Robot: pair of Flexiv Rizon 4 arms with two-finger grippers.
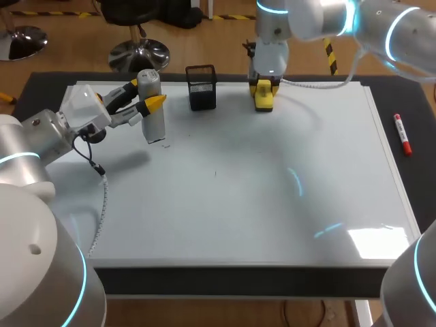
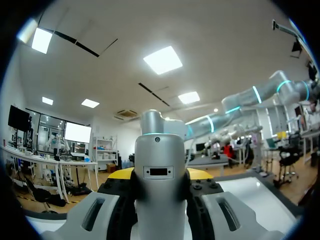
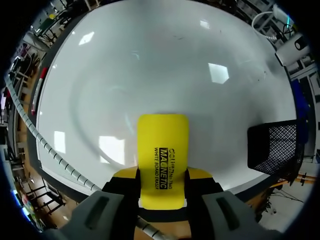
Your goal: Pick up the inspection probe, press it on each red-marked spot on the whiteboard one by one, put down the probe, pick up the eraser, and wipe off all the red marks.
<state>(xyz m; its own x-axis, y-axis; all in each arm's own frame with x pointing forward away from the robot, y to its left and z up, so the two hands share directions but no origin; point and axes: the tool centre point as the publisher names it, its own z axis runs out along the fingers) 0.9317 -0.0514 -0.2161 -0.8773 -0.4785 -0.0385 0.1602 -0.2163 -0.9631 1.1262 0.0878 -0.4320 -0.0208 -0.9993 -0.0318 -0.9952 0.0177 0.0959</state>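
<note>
The left end effector (image 1: 144, 95) is closed around a grey cylindrical inspection probe (image 1: 155, 126), one yellow-tipped finger on each side of its body. The probe stands nearly upright over the far left corner of the large white whiteboard (image 1: 272, 204). Whether its lower end touches the surface cannot be told. In the left wrist view the probe's body carries a small dark rectangular inset with nothing legible in it. The right end effector (image 3: 163, 176) is clamped on a yellow rectangular whiteboard eraser (image 3: 163, 140), its fingers pressing the two long sides. The eraser's top face bears lines of black printed lettering running along its length. It sits at the whiteboard's far edge, and contact with the surface cannot be judged. Just beside it along that far edge, between the two end effectors, stands a black wire-mesh holder (image 1: 201, 87). A red marker pen (image 1: 402, 134) with a white label band, too small to read, lies on the dark tabletop (image 1: 41, 88) just past the whiteboard's right edge. From the far edge a wide stretch of white surface runs toward the near edge, showing only light reflections and a tiny dark speck near its middle. A dark margin of tabletop frames the whiteboard on the left, right and near sides.
</note>
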